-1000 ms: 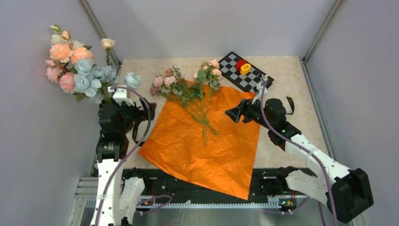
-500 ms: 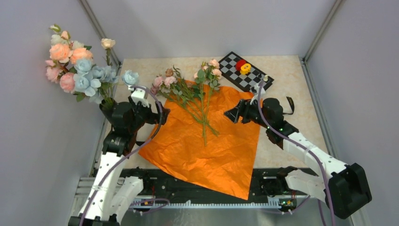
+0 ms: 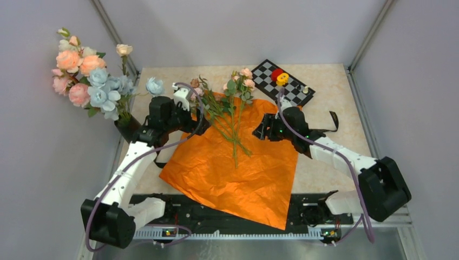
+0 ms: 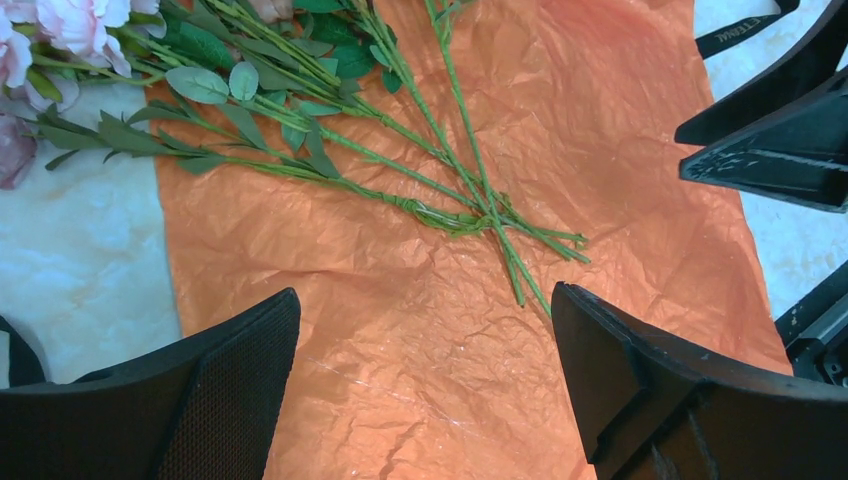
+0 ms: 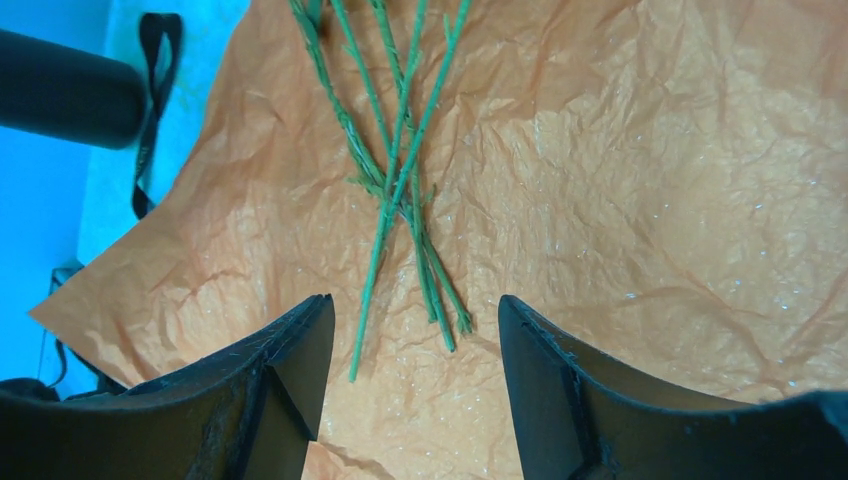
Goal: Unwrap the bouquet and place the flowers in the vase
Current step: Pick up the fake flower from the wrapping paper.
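Flowers (image 3: 230,111) laid loose across the orange paper (image 3: 243,168), left gripper (image 4: 425,335) spread wide over its left edge, right gripper (image 5: 412,335) parted above the stem ends, nothing gripped, vase (image 3: 129,128) stood left of the paper.

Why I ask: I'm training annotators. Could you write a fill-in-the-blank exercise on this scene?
1. The loose flowers lie on the unfolded ____ paper.
2. The left gripper and right gripper both hover over the paper with jaws ____.
3. The black vase stands on the ____ arm's side.
Missing words: orange; open; left.
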Action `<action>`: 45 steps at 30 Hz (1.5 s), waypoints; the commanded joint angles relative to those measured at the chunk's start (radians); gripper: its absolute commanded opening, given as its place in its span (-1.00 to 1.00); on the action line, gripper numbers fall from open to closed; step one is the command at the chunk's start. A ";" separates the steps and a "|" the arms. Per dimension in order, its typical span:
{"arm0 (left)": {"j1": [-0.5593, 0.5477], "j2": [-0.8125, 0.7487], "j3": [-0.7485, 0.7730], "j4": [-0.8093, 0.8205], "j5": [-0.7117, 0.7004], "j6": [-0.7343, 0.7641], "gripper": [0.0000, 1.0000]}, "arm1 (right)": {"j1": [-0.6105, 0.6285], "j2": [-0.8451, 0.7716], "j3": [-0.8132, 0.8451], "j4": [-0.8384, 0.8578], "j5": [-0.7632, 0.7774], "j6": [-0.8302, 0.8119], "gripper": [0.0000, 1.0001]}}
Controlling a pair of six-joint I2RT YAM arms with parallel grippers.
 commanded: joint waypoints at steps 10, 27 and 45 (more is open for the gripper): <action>-0.003 0.026 0.030 -0.018 -0.090 0.002 0.97 | 0.183 0.340 0.255 -0.058 0.098 0.051 0.09; -0.003 0.046 0.040 -0.031 -0.128 -0.003 0.97 | 0.267 0.449 0.278 -0.054 0.051 0.104 -0.17; -0.003 0.061 0.041 -0.028 -0.109 -0.013 0.97 | 0.282 0.522 0.319 -0.044 0.037 0.108 -0.33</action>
